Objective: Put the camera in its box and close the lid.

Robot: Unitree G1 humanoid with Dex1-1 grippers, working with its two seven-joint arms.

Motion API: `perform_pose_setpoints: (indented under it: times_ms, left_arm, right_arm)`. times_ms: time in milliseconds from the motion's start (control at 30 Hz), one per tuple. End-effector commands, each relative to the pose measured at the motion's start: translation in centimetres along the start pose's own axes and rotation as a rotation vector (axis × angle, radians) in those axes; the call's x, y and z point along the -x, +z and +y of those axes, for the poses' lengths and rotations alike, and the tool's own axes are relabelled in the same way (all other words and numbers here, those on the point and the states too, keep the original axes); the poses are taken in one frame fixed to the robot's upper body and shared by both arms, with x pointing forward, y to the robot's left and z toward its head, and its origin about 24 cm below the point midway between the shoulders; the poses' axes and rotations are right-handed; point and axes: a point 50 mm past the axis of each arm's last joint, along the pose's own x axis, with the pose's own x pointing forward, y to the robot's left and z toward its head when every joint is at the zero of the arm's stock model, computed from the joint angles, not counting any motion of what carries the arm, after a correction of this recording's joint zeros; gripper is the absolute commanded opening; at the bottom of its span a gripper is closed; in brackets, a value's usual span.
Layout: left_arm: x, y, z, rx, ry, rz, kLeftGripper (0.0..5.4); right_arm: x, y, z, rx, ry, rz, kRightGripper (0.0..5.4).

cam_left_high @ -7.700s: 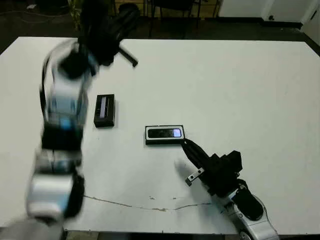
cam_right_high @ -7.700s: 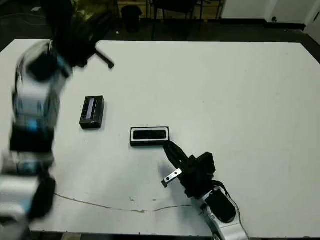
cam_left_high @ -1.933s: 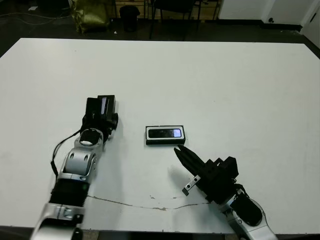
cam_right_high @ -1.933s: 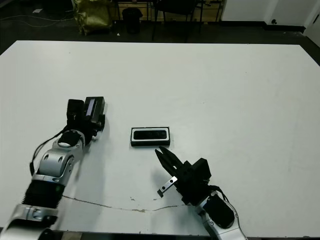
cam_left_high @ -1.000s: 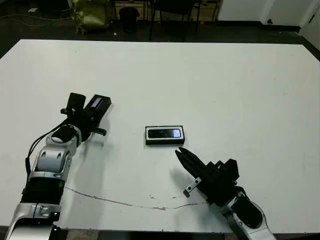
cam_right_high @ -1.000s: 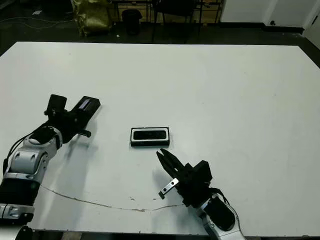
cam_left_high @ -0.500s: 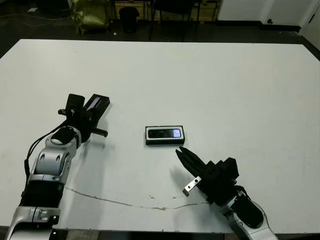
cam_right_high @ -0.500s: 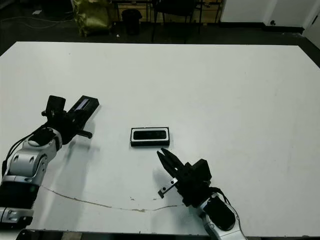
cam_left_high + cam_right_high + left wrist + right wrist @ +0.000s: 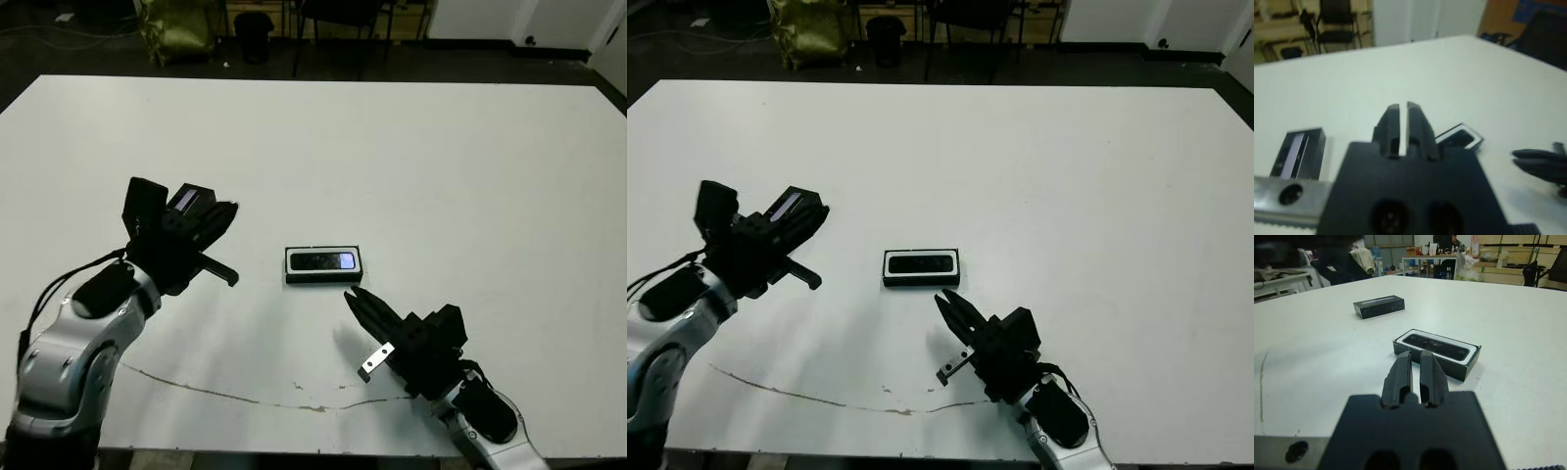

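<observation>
On the white table [image 9: 470,166] we see the camera [image 9: 324,260] lying inside the box [image 9: 324,277] at centre. The lid [image 9: 1378,306] rests apart. Our left gripper [image 9: 1403,126] and right gripper [image 9: 1416,377] hover closed, holding nothing.

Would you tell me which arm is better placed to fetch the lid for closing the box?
Probably the left. The lid lies on the table on the left side, close by the left gripper. The right gripper sits by the box, which holds the camera, farther from the lid.
</observation>
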Motion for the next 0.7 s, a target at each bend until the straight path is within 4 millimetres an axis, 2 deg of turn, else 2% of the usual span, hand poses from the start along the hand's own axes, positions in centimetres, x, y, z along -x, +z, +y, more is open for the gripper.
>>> perform_pose_setpoints:
  times_ms: [33,167,267,467,700]
  left_arm:
    - [0.8,0.3,-0.3,-0.010,-0.033,-0.004,0.02]
    - [1.5,1.1,0.1,-0.060,-0.022,-0.002,0.02]
    - [2.2,1.5,1.7,-0.122,-0.022,0.023,0.38]
    - [3.4,0.5,5.4,-0.162,0.014,0.077,1.81]
    - [4.1,-3.0,8.0,-0.184,0.103,0.119,3.47]
  right_arm:
    - [0.2,-0.5,-0.2,-0.004,-0.007,0.009,0.00]
    - [0.2,-0.7,-0.3,0.014,-0.006,0.012,0.00]
    - [0.3,-0.6,-0.3,0.020,-0.007,0.022,0.00]
    - [0.5,-0.5,-0.3,-0.010,-0.003,0.042,0.00]
    - [0.6,-0.2,-0.2,0.016,-0.012,0.074,0.00]
